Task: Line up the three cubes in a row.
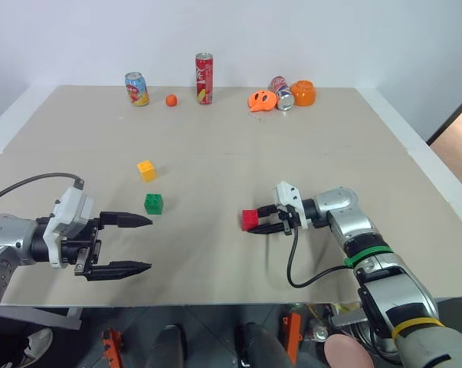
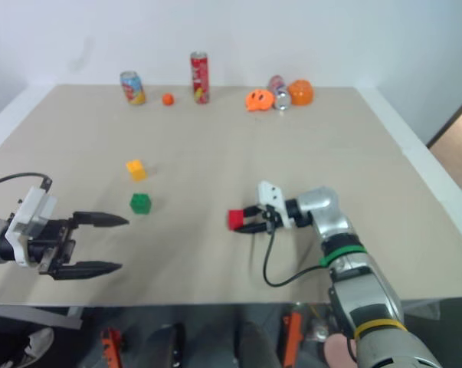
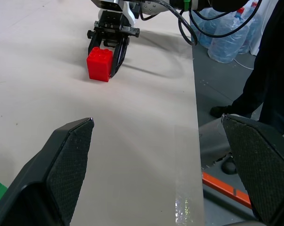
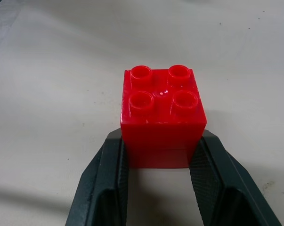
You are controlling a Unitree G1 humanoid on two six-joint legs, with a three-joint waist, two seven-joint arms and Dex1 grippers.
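Currently the right pincer [image 1: 255, 224] is clamping the red studded plastic cube [image 1: 250, 219] on the worktop [image 1: 215, 138], needing carrying toward the green studded cube [image 1: 153, 203], while the left pincer [image 1: 131, 244] is gaping wide.

Landmark: green cube [image 2: 140, 203], on the table [image 2: 215, 146].
Yellow cube [image 2: 136, 170]: just behind green cube, apart.
Red cube [image 2: 236, 220]: well right of green cube, clamped by right gripper [image 2: 249, 218].
Left gripper [image 2: 110, 244]: near-left of green cube, fingers spread, empty.
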